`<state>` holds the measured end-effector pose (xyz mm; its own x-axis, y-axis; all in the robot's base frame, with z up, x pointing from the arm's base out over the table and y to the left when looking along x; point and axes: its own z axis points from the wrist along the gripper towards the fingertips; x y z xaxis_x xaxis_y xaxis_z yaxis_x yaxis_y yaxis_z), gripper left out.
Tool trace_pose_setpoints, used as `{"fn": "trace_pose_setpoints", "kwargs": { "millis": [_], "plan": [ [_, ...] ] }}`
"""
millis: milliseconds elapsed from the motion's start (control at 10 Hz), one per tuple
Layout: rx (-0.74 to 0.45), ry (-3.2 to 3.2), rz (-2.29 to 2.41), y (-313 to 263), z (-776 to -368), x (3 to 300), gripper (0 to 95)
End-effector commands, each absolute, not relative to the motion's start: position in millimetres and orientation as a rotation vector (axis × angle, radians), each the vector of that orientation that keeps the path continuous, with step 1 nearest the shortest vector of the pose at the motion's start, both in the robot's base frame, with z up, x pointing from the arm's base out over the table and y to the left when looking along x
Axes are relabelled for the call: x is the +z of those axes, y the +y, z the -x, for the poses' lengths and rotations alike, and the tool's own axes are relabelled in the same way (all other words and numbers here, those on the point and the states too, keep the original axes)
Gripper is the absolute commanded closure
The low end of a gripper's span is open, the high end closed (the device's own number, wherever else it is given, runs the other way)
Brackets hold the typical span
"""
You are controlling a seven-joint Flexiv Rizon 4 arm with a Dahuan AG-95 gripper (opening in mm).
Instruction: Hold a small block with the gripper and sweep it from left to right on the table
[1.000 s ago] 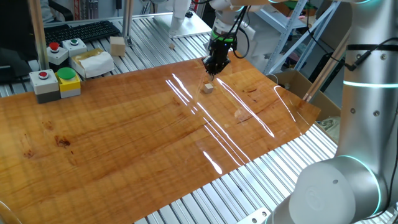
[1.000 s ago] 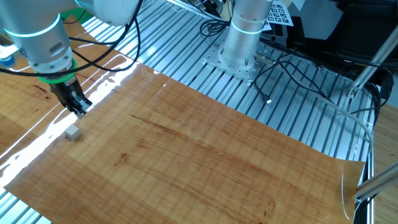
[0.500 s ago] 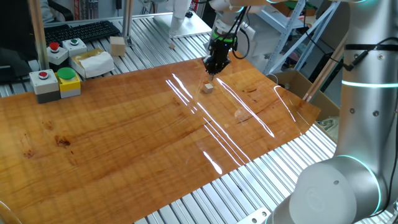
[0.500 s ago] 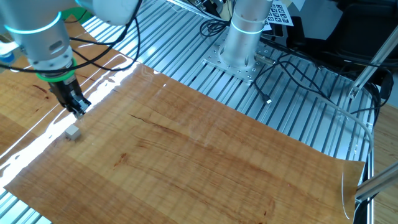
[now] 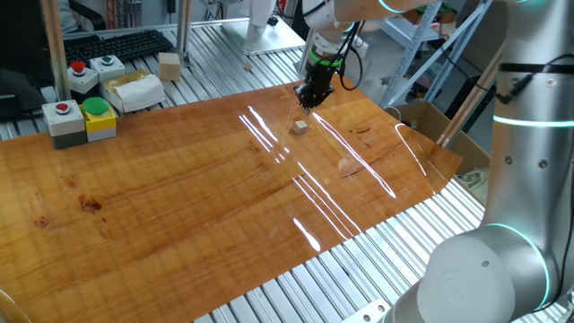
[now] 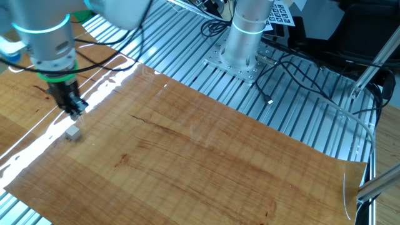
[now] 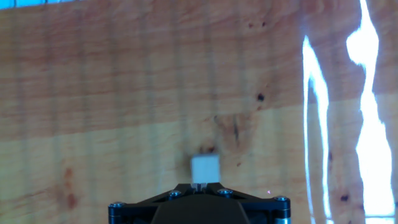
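small block (image 5: 300,127) alone on table (image 5: 197,197), end effector (image 5: 308,102) pressed together nearby, button boxes (image 5: 81,117) far off

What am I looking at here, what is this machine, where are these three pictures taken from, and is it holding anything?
This is a white-and-silver robot arm working over a glossy orange-brown wooden table. At its tip sits a black two-fingered gripper with a bright green ring, pointing down.

Two pictures come from fixed cameras on different sides of the table. The third comes from a camera on the hand itself, looking down along the fingers, so the gripper fills its bottom edge.

On the board lies a tiny pale beige wooden cube, also seen from the other side and from the hand. It rests on the wood, just beyond the gripper fingertips.

The fingers are shut together with nothing between them, so nothing is held. Behind the board stand grey boxes with red and green buttons and a black keyboard.
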<state>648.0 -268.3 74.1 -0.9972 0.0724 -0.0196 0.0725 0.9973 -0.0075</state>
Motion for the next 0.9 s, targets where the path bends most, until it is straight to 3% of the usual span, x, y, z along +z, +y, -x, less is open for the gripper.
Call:
{"fn": "trace_pose_setpoints", "kwargs": {
  "millis": [100,900],
  "plan": [
    [-0.015,3.114,-0.103,-281,-655,66,95.0],
    [0.0,3.105,-0.068,-300,-664,46,95.0]
  ]
}}
